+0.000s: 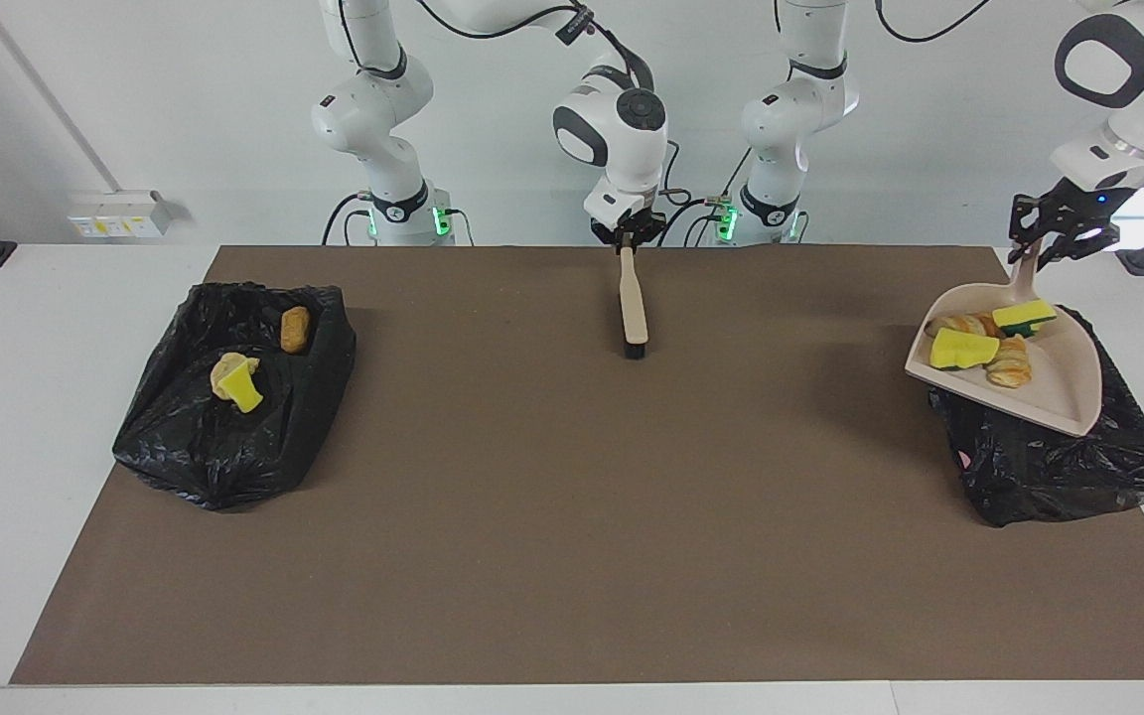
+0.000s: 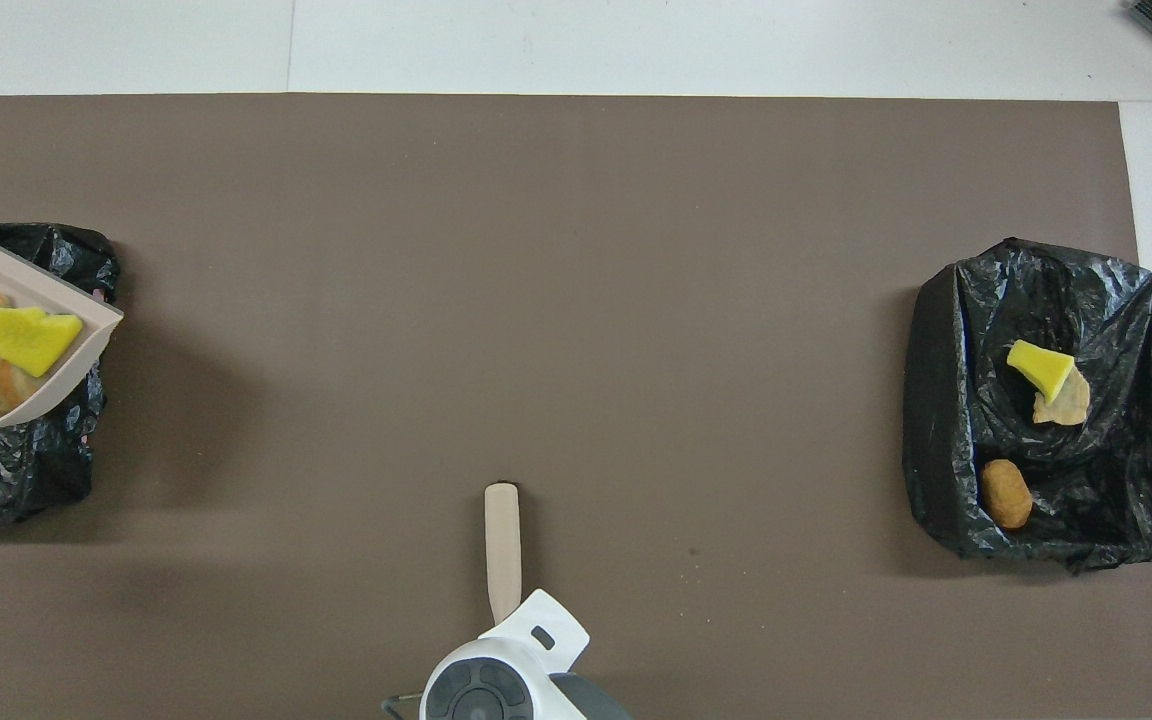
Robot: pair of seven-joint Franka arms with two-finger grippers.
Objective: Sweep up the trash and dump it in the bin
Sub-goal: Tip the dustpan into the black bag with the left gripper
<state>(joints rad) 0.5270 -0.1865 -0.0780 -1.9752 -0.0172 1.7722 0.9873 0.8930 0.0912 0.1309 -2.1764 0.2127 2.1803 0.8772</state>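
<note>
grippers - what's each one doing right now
Left gripper: shut on the dustpan handle, over the bin bag.
Right gripper: shut on the brush.

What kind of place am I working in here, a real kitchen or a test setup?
Most likely a robotics lab bench: a white table under a brown mat, two bag-lined bins at its ends, bare white walls and toy food as trash in a dustpan.

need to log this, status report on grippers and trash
Left gripper shut on dustpan, over bin. Right gripper shut on brush. Trash not yet dumped. Nothing in the way.
</note>
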